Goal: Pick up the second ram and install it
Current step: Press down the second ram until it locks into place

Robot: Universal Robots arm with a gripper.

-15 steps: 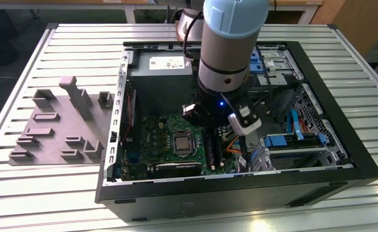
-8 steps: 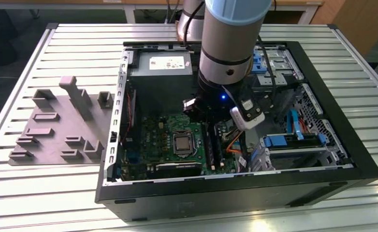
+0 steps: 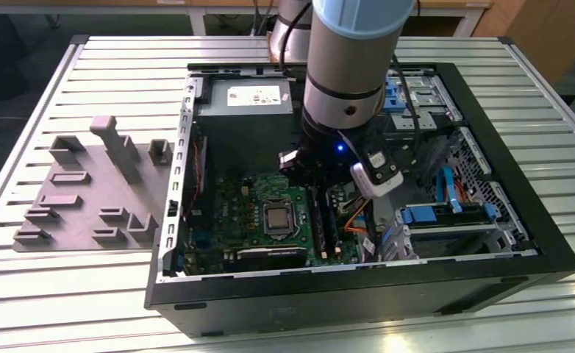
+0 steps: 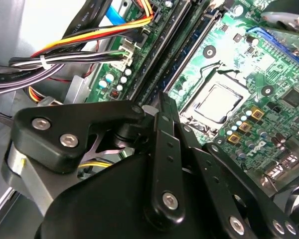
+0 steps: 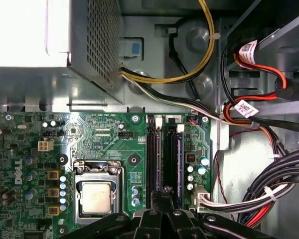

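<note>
My gripper (image 3: 314, 184) hangs inside the open computer case (image 3: 523, 243), low over the green motherboard (image 3: 234, 213) beside the processor socket (image 5: 95, 195). In both wrist views its black fingers (image 4: 163, 129) look shut, tips together, with nothing showing between them. The tips (image 5: 164, 193) sit over one end of the long black memory slots (image 5: 154, 154). The second ram (image 5: 179, 162), a dark stick with bluish labels, stands on edge in a slot right beside the tips. I cannot tell if the fingers touch it. Its bluish edge (image 4: 187, 57) runs away from the fingertip.
A grey holder plate (image 3: 81, 184) with upright pegs lies on the slatted table at the exterior view's left. The power supply (image 3: 253, 95) fills the case's far corner. Cable bundles (image 5: 269, 184) and blue drive brackets (image 3: 434, 213) crowd the side past the slots.
</note>
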